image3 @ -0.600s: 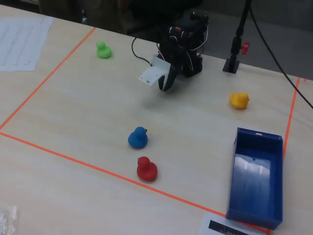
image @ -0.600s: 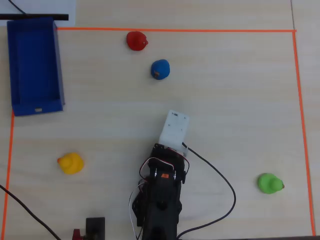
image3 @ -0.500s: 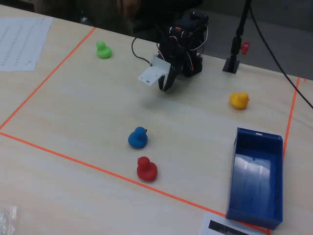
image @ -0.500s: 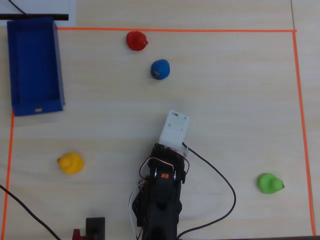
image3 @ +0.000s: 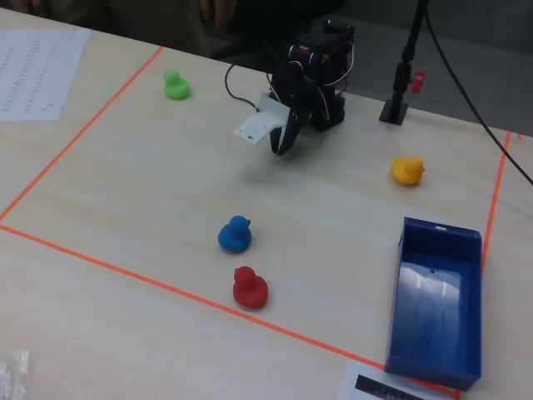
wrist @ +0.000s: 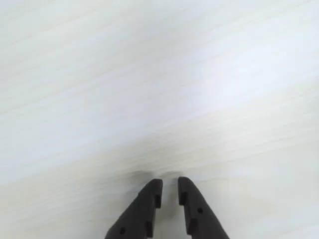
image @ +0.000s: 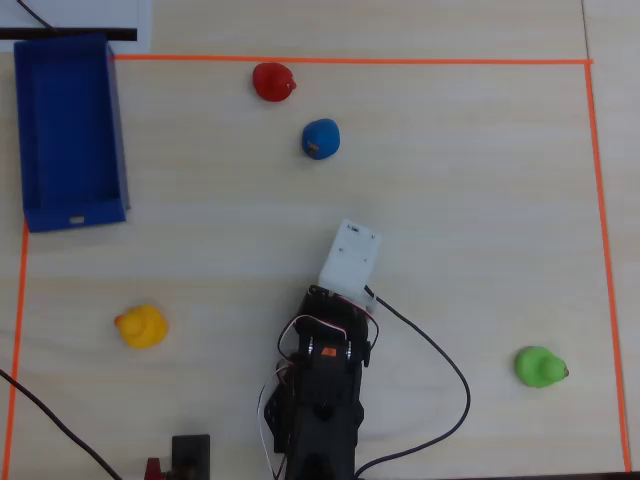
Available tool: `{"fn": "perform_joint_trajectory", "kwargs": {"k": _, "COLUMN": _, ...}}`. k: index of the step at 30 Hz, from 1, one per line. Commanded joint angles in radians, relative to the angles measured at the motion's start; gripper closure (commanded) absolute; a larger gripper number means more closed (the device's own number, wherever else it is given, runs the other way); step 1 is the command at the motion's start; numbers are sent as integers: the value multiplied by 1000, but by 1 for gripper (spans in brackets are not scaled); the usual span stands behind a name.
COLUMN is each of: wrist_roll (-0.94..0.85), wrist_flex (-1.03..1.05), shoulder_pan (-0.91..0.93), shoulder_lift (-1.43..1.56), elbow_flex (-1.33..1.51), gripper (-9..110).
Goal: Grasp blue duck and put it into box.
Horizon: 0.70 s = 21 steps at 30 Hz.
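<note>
Held low over bare tabletop (wrist: 159, 74), the hand (wrist: 169, 186) is seen at the bottom edge of the wrist view with its two dark fingers (wrist: 147, 201) nearly together, only a narrow slit left between the tips, and nothing between them. No duck is caught in that view, so the hand is judged not yet aimed at its target. In the overhead view the hand itself is hidden under the white wrist block (image: 350, 259), which sits just below the middle of the frame, the arm (image: 320, 390) running down to the bottom edge.

The blue duck (image: 321, 138) stands free on the tabletop above the block, towards the upper middle, well apart from the hand; in the fixed view (image3: 235, 234) it is in the lower middle. The red duck (image: 273, 81) lies near it, up and to the left, close enough that a careful approach is probably called for. The box (image: 68, 130) rests open in the upper left corner, empty, ready to receive. Yellow (image: 141, 326) and green (image: 540, 366) ducks sit far off at lower left and lower right.
</note>
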Motion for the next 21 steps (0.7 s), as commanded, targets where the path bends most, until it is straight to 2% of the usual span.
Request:
{"fn": "perform_joint_trajectory", "kwargs": {"k": 1, "wrist_roll": 14, "wrist_flex": 9, "shoulder_pan": -6, "shoulder_lift": -11, "elbow_flex": -2, "gripper": 101}}
{"fn": "perform_joint_trajectory", "kwargs": {"k": 7, "wrist_roll": 8, "wrist_flex": -87, "shoulder_pan": 43, "shoulder_lift": -92, "elbow_flex": -61, "gripper": 99}}
{"fn": "perform_joint_trajectory", "kwargs": {"k": 14, "wrist_roll": -29, "wrist_flex": -184, "shoulder_pan": 60, "shoulder_lift": -477, "elbow_flex": -515, "gripper": 87}}
{"fn": "perform_joint_trajectory", "kwargs": {"k": 18, "wrist_roll": -94, "wrist_flex": -374, "shoulder_pan": 84, "shoulder_lift": -721, "elbow_flex": -738, "gripper": 81}}
{"fn": "perform_joint_trajectory", "kwargs": {"k": 21, "wrist_roll": -153, "wrist_flex": -586, "shoulder_pan": 100, "shoulder_lift": -844, "elbow_flex": -801, "gripper": 79}}
